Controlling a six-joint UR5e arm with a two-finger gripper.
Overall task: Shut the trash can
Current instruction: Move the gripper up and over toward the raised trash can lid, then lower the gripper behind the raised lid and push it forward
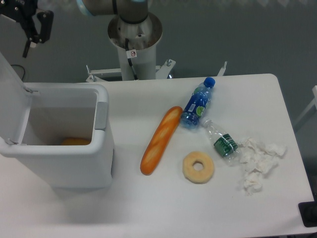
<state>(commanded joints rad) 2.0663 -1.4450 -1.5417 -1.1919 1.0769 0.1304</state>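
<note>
You get bright, even overhead light; soft shadows fall toward 6 o'clock, with slight overall softness.

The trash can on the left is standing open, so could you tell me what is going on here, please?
The robot is meant to close the trash can, but its lid is up at the left and something orange lies inside. The gripper is in the air at the top left, behind the can, holding nothing and touching nothing. A baguette, a blue bottle, a crushed bottle, a donut and crumpled tissue lie on the table.
</note>
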